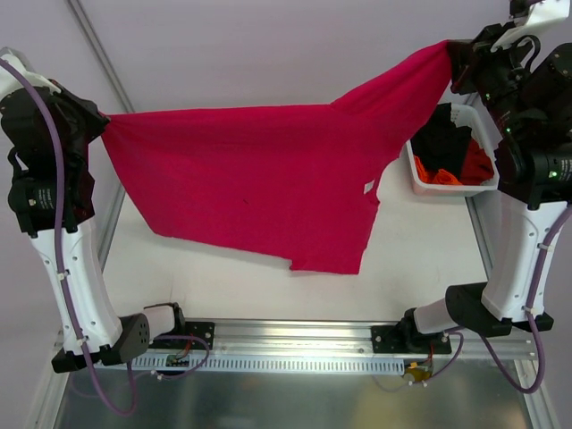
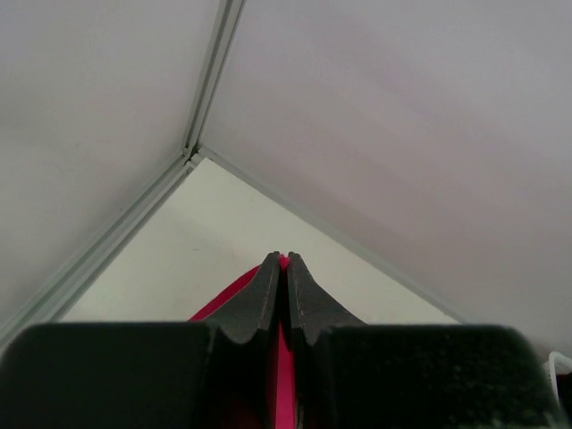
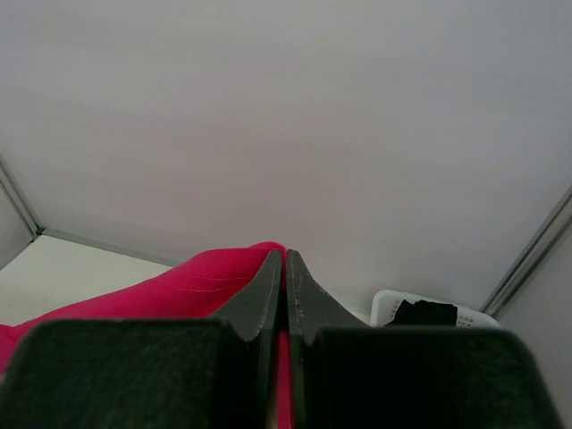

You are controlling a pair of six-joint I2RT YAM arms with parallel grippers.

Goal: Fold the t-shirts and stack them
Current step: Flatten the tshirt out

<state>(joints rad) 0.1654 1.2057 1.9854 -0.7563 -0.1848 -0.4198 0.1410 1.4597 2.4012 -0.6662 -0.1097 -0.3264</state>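
At the bench's (image 1: 223, 281) left edge, the left hand (image 1: 104, 121) is pinched tight on one end of the crimson-pink t-shirt (image 1: 259, 179), which hangs stretched over the bench's middle. Near the far right corner, the right hand (image 1: 452, 55) is clamped on a sleeve above the white basket (image 1: 414, 168) holding a black shirt (image 1: 445, 138) and an orange-red shirt (image 1: 472, 170). Spreading it well probably means lowering both hands level, with even tension, away from the basket.

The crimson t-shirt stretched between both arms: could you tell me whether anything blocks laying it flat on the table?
Nothing visible does. The crimson t-shirt hangs over bare table; the white basket stands off to its right, and the shirt hides what lies beneath it.
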